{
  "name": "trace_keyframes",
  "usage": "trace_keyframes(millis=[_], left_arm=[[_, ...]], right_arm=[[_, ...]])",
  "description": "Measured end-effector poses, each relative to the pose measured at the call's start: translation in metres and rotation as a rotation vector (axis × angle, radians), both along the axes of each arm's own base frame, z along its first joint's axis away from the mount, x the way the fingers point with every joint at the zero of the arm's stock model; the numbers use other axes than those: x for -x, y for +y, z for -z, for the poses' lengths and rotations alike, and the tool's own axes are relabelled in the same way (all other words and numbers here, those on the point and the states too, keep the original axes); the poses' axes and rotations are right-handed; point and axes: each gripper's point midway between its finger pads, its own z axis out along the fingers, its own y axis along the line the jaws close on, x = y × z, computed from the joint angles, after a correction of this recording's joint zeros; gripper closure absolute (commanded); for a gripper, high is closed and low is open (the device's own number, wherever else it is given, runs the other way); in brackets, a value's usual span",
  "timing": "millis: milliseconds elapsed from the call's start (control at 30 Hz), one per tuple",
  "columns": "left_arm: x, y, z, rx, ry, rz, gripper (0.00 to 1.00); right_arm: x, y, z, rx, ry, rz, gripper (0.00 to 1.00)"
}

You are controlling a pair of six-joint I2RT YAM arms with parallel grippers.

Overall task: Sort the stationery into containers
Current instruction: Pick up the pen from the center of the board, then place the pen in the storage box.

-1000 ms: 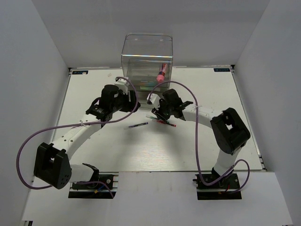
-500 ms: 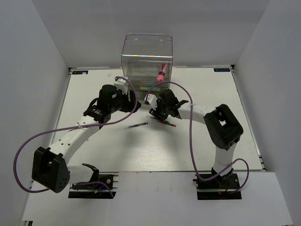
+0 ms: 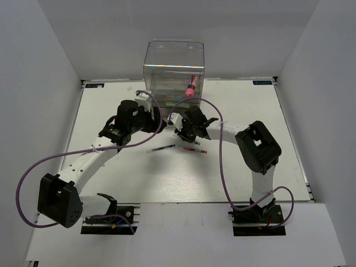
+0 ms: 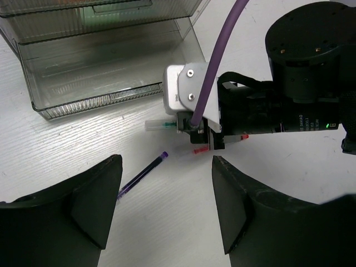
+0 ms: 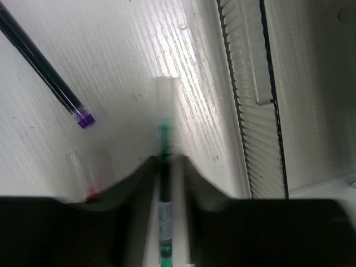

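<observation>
Two fingers of the right gripper point(image 5: 166, 162) are closing around the green pen point(image 5: 164, 136) lying on the table point(image 5: 111, 61) just beside the organizer point(image 5: 295, 100), having come down here from above, so a lift is probably coming.

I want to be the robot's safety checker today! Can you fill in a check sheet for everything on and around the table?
Surface: white table, no spills seen.
Job's things: clear organizer at the far edge, with a pink marker inside. A purple-tipped pen and a red pen lie loose on the table. A green pen is between the right gripper's fingers.
Clutter: nothing seen.
Grippers: left gripper is open and empty. Right gripper is still closing around the green pen.
Cables: purple cables, one looping off each arm.
Surroundings: white walls on three sides.
</observation>
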Motion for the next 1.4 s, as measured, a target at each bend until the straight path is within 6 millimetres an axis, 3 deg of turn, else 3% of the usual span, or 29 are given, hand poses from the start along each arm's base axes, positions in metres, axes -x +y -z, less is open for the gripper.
trace_keyframes(millis=[133,300,333,367,467,600,667,800,933,1167,1300,1400], left_arm=[[0.0,0.0,0.0,-0.001,0.001,0.0,0.3],[-0.002,0.0,0.011,-0.018,0.027,-0.003,0.44],[-0.002,0.0,0.015,-0.022,0.036,-0.003,0.52],[-0.002,0.0,0.019,-0.029,0.05,-0.003,0.68],[-0.001,0.001,0.031,-0.051,0.084,-0.003,0.83],[-0.001,0.002,0.043,-0.084,0.126,0.004,0.79],[-0.002,0.002,0.046,-0.098,0.137,0.009,0.66],[-0.001,0.003,0.052,-0.124,0.159,0.016,0.53],[-0.002,0.004,0.059,-0.149,0.189,0.02,0.52],[0.0,0.006,0.07,-0.185,0.226,0.033,0.52],[0.001,0.006,0.074,-0.203,0.237,0.047,0.48],[-0.002,0.008,0.082,-0.219,0.263,0.048,0.45]], right_arm=[[0.002,0.004,0.001,0.003,0.007,-0.031,0.96],[0.007,0.005,-0.001,-0.002,0.018,-0.054,1.0],[0.009,0.004,-0.002,-0.001,0.025,-0.058,1.0],[0.013,0.003,-0.004,0.0,0.034,-0.063,1.0],[0.017,0.002,-0.024,-0.021,0.021,-0.074,1.0],[0.014,0.007,-0.071,-0.089,-0.068,-0.087,1.0],[0.01,0.009,-0.091,-0.112,-0.114,-0.095,1.0],[-0.003,0.014,-0.111,-0.122,-0.185,-0.107,1.0],[-0.024,0.016,-0.116,-0.09,-0.279,-0.113,1.0],[-0.069,0.023,-0.103,0.017,-0.396,-0.113,1.0],[-0.085,0.027,-0.099,0.055,-0.429,-0.116,0.73],[-0.093,0.03,-0.094,0.074,-0.438,-0.122,0.6]])
